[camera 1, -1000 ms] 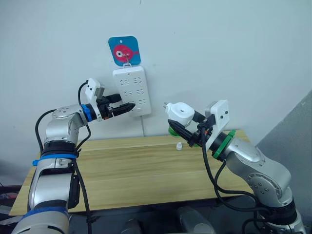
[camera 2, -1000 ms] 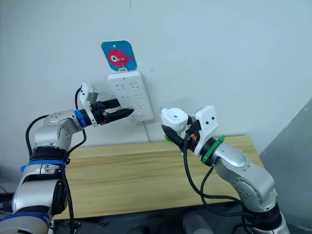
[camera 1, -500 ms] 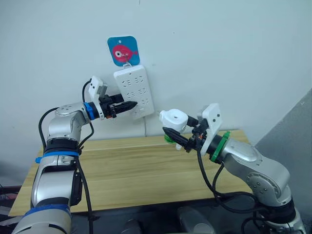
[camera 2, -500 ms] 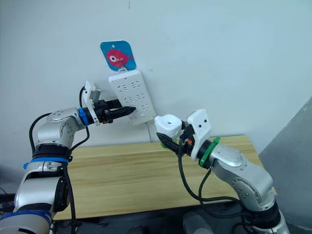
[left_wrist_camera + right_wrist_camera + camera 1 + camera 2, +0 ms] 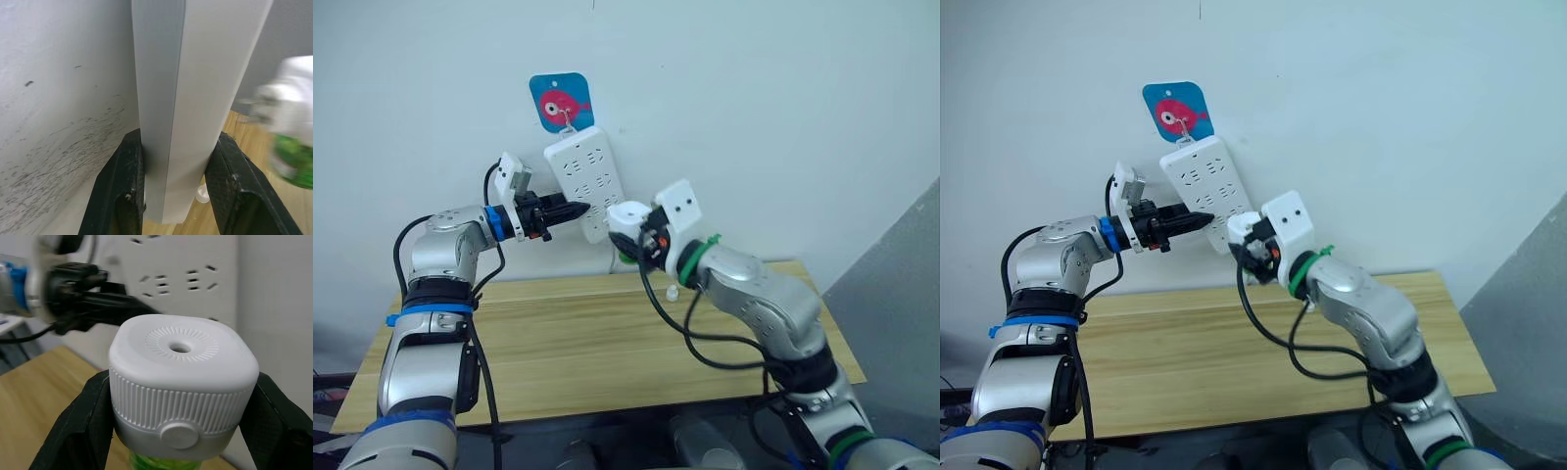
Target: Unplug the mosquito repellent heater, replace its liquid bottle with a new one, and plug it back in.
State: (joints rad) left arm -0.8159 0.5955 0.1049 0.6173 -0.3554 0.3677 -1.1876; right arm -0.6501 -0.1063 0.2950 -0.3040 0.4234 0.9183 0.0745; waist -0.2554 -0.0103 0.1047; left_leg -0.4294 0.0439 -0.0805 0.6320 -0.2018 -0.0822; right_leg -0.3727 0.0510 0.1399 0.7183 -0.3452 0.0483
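While my left gripper (image 5: 570, 210) squeezed the tilted strip (image 5: 586, 181) on the wall, my right gripper (image 5: 181, 401) held the heater (image 5: 182, 382) tight, right beside the strip, above the worktop (image 5: 587, 343).

Tight around the socket strip, open over the table

My left gripper (image 5: 570, 210) clamps the tilted socket strip (image 5: 588, 180) by its edges, blocking its left side. My right gripper (image 5: 628, 247), holding the mosquito repellent heater (image 5: 627, 216), crowds the strip's lower right corner, so I see little gap there. A small white cap (image 5: 673, 292) sits far on the wooden table (image 5: 558, 352); its near part gives me free passage.
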